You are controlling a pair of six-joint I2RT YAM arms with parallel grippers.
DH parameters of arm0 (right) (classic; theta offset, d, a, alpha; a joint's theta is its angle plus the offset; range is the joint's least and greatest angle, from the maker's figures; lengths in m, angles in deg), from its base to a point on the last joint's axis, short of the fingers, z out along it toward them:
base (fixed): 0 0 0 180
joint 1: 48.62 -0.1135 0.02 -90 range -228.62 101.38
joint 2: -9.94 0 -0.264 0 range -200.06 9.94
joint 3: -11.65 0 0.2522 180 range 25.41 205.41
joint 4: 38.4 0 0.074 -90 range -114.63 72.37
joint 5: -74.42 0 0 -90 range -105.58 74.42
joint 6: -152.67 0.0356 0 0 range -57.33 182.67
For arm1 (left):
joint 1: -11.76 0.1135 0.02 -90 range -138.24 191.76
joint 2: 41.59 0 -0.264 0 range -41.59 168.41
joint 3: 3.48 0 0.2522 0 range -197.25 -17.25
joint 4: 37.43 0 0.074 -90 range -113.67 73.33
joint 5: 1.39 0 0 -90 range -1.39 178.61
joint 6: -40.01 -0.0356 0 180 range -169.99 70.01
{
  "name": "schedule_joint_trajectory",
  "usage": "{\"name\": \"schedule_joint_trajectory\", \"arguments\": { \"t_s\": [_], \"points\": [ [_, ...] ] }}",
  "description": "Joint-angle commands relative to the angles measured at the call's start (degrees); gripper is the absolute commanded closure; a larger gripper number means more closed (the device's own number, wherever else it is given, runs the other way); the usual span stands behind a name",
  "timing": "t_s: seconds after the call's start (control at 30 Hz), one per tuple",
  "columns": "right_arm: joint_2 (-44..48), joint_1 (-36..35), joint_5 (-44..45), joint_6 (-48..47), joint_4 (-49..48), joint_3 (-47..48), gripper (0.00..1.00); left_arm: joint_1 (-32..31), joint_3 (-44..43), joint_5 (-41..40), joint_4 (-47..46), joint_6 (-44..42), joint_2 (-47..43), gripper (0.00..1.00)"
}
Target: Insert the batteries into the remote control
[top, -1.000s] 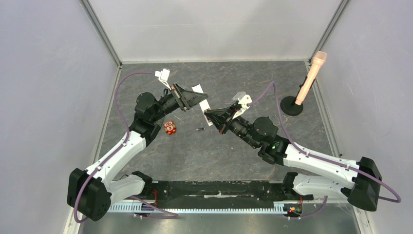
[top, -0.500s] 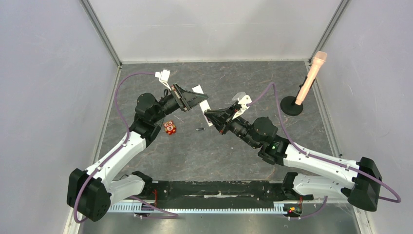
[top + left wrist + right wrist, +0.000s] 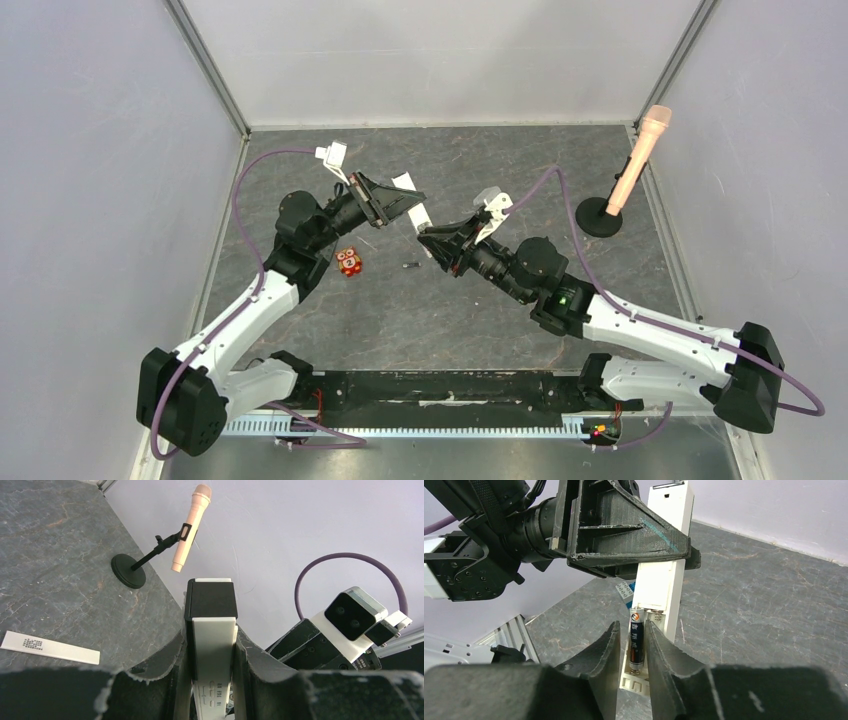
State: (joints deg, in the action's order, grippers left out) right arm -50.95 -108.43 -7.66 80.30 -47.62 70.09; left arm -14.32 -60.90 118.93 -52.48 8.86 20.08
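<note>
left tool (image 3: pixel 210 652) clamped on remote control (image 3: pixel 214 630) | battery (image 3: pixel 636 640) lengthwise in its bay, right between right tool (image 3: pixel 633 632) jaws | barely parted, grip unclear tbh

- Microphone (image 3: pixel 642 148): pink, tilted on a thin black arm above a round black base (image 3: pixel 600 217); stands at the far right corner of the table.
- Owl-like toy (image 3: pixel 349 262): small, red-orange, left of centre in the overhead view.
- Table (image 3: pixel 400 320): dark grey, marbled.
- White strip (image 3: pixel 50 648): lies flat on the table, dark printed patch near one end.
- Studded piece (image 3: pixel 625 589): pale blue and white, mostly hidden.
- Walls (image 3: pixel 440 60): plain, pale lilac.
</note>
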Motion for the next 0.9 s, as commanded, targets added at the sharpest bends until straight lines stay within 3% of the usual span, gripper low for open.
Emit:
{"name": "schedule_joint_trajectory", "arguments": {
  "t_s": [0.0,0.13,0.33,0.43,0.63,0.87],
  "points": [
    [0.2,-0.2,0.3,1.0,0.6,3.7,0.72,0.1,-0.9,-0.4,-0.8,-1.7,-1.5,0.98],
    [0.6,-0.2,1.5,1.7,2.7,5.2,0.62,0.0,-1.1,-0.7,-0.4,-2.1,-1.4,0.98],
    [3.3,-0.2,3.7,3.7,5.2,5.9,0.36,0.1,-1.8,-1.2,0.1,-2.8,-1.0,0.98],
    [3.5,-0.1,6.6,6.5,12.6,10.0,0.31,0.1,-2.1,-1.7,0.0,-2.8,-0.9,0.98],
    [2.4,3.5,7.8,22.4,26.1,13.3,0.03,0.1,-1.3,-2.9,-4.0,-0.8,-1.5,0.98],
    [0.3,6.7,0.0,34.3,26.8,13.7,0.02,0.1,1.4,-7.8,-12.4,1.8,-1.5,0.98]
  ]
}}
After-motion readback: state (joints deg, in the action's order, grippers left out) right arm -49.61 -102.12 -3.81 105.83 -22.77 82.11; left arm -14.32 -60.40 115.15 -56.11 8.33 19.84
